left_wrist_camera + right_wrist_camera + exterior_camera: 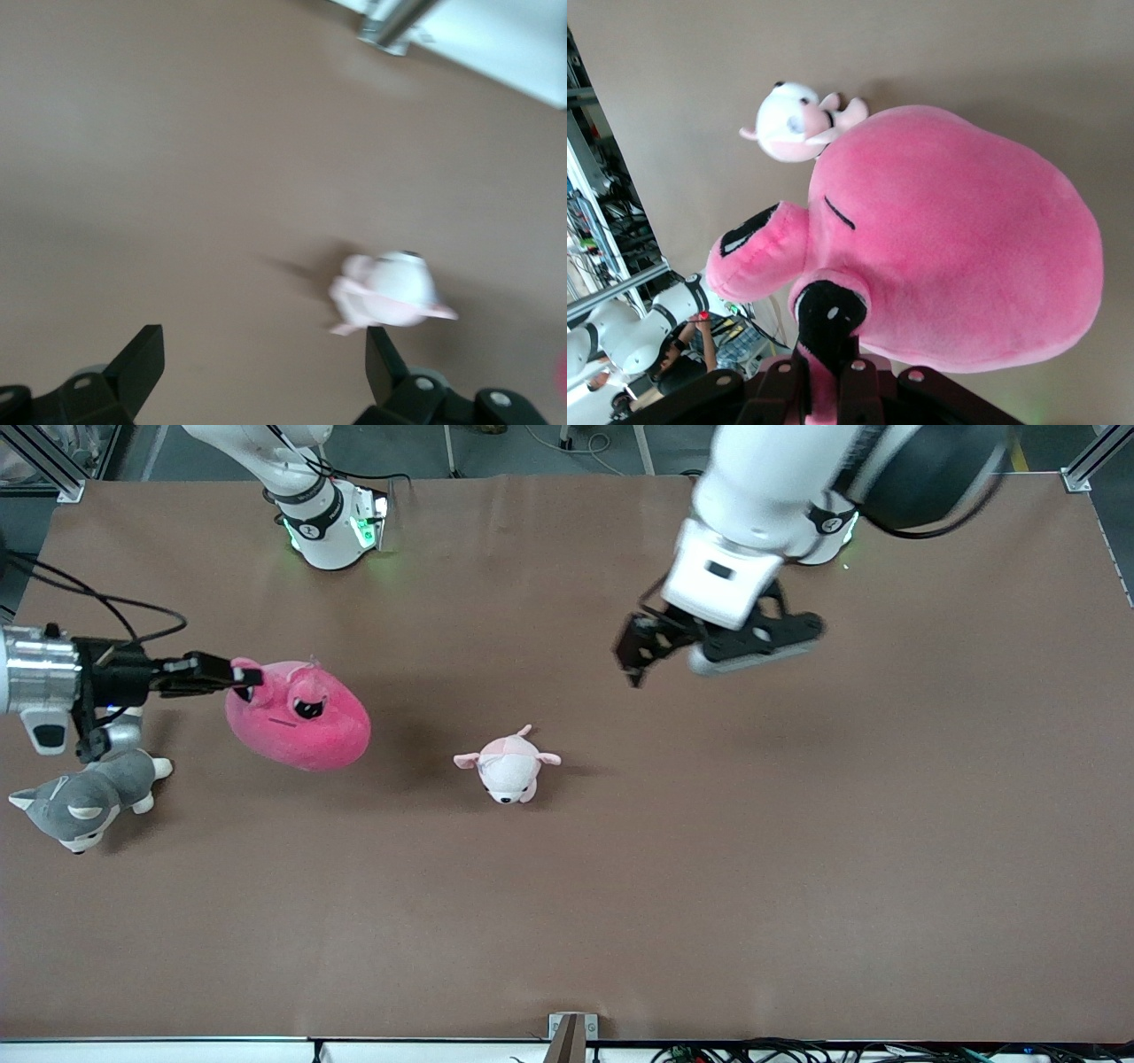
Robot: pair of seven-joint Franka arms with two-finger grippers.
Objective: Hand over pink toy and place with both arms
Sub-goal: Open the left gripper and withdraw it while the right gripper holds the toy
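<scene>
From the front, the right gripper (248, 677) pinches a bump on the pink toy (301, 717) and holds it up near the table's edge at the right arm's end. The left gripper (640, 657) hangs over the middle of the table (797, 824) with its fingers wide apart and empty. I think the handover is done; next the toy must go down softly.

In the left wrist view, two black fingers (137, 363) stand apart above a small pale plush (390, 292).

In the right wrist view, the toy (966, 257) looks round, fuzzy and squashy, squeezed at its bump.
</scene>
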